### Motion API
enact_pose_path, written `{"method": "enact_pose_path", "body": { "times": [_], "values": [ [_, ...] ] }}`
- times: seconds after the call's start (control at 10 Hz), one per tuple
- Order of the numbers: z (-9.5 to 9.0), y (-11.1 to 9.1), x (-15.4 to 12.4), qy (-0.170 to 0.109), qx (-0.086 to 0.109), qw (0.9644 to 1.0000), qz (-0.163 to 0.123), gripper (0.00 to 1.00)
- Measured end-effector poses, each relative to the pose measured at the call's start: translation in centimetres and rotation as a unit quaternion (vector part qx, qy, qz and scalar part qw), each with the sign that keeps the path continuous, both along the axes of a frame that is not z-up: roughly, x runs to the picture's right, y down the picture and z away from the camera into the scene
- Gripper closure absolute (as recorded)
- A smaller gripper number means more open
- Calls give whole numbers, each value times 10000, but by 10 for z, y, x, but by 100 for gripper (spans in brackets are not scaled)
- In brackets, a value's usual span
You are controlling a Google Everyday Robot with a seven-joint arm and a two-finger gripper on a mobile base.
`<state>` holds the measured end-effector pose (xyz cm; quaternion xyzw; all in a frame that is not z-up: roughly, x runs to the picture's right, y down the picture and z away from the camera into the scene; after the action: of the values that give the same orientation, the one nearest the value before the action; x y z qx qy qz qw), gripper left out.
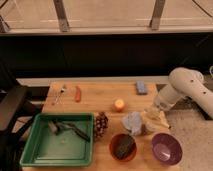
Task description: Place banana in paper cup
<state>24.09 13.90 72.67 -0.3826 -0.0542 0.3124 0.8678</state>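
Observation:
The pale yellow-cream banana point(156, 118) lies over the spot where the cream paper cup stands, at the right of the wooden table point(100, 102). Only a bit of the cup's rim point(148, 126) shows under the banana. My gripper point(158, 107) is at the end of the white arm point(187, 87), right above the banana and touching or nearly touching it. I cannot make out whether the banana is inside the cup or resting across its rim.
A crumpled grey-blue cloth point(132, 122) lies left of the cup. An orange-red bowl point(122, 146) and a purple bowl point(166, 148) stand in front. A round orange fruit point(119, 104), a blue sponge point(141, 88), a red-orange stick vegetable point(77, 93) and a green tray point(57, 140) are also there.

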Motion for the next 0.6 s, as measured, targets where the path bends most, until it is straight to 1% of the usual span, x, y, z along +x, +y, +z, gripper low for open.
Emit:
{"method": "enact_pose_path", "body": {
  "times": [0.2, 0.3, 0.5, 0.6],
  "values": [
    [2, 5, 1, 44, -80, 10000, -31, 37],
    [3, 8, 3, 82, -107, 9999, -36, 30],
    [3, 9, 7, 151, -112, 9998, -51, 29],
    [1, 7, 10, 202, -71, 9998, -56, 29]
  ]
}}
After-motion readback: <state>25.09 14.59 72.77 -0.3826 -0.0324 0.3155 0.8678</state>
